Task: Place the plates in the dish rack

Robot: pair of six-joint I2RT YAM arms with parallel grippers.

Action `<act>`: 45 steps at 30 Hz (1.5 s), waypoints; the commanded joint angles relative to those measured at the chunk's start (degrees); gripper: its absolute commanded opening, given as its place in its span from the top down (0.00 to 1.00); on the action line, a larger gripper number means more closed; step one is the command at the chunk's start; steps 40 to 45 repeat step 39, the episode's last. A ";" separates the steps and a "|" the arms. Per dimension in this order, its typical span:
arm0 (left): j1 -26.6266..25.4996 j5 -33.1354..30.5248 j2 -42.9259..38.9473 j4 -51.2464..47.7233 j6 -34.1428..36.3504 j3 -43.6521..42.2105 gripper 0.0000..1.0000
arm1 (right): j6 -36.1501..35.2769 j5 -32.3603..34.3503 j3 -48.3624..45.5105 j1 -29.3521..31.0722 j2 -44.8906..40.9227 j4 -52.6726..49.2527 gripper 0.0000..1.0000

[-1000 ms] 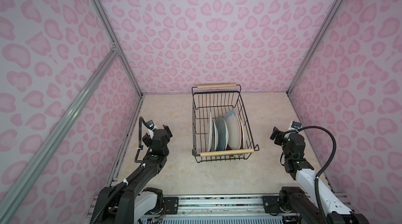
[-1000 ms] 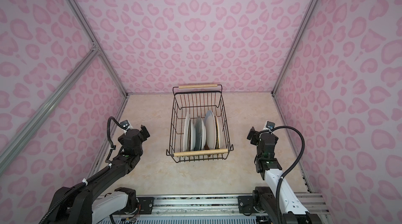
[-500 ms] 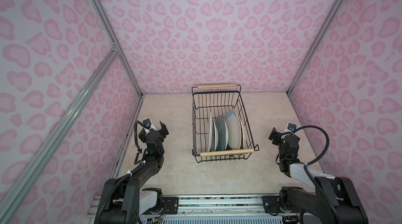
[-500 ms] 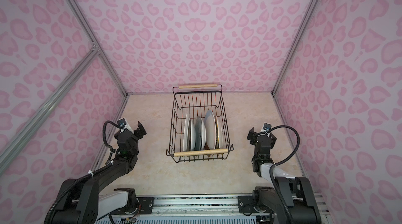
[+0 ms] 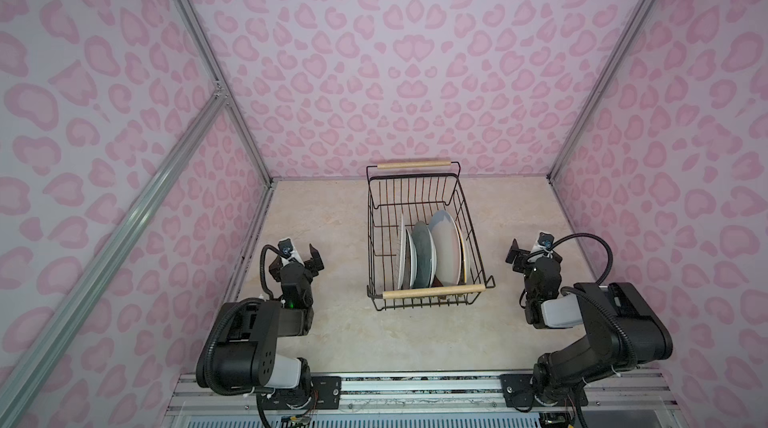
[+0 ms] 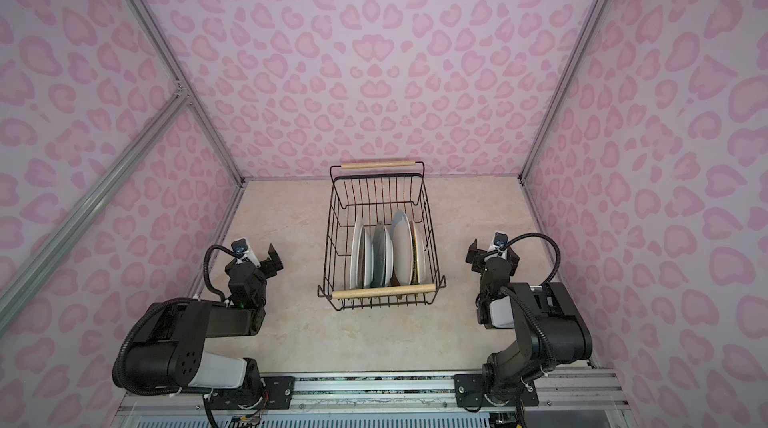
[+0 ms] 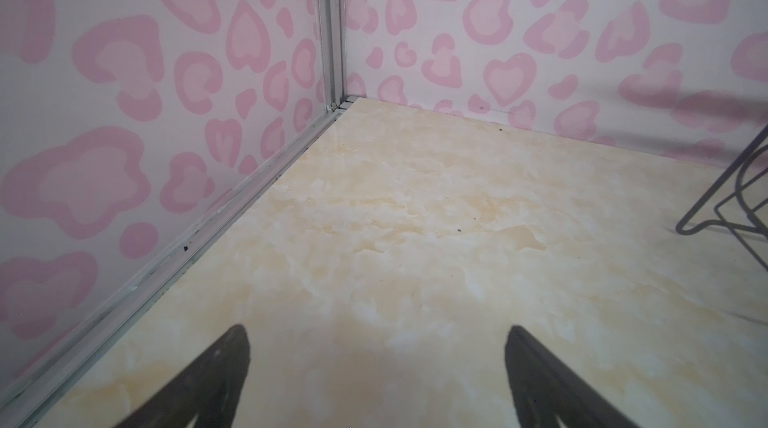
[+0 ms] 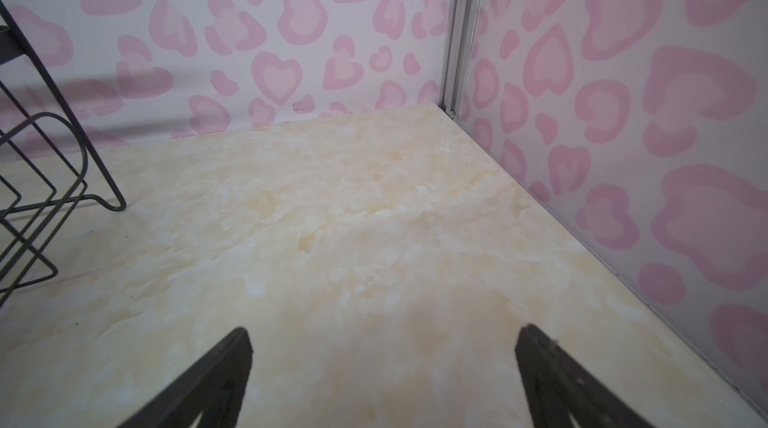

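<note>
Beige tabletop (image 5: 332, 218): left hand (image 7: 376, 330), right hand (image 8: 384, 328) gaping, empty.

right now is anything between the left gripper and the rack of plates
Nothing visible. Only bare table lies between the open left gripper and the rack; the plates already stand inside it.

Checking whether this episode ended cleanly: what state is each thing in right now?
rack: upright on the table, near end loaded, far end empty.
plates: standing on edge in the rack, leaning together.
left end effector: open, empty, above bare table.
right end effector: open, empty, above bare table.
</note>
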 commanded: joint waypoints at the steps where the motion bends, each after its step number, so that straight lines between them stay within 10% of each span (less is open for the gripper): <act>1: 0.28 2.20 1.32 7.50 0.31 0.45 0.03 | -1.80 -2.84 1.61 0.16 0.14 -0.84 0.01; 45: -0.07 8.72 1.48 -5.26 3.73 7.23 0.03 | -4.23 -2.62 4.85 2.19 0.20 -6.67 0.01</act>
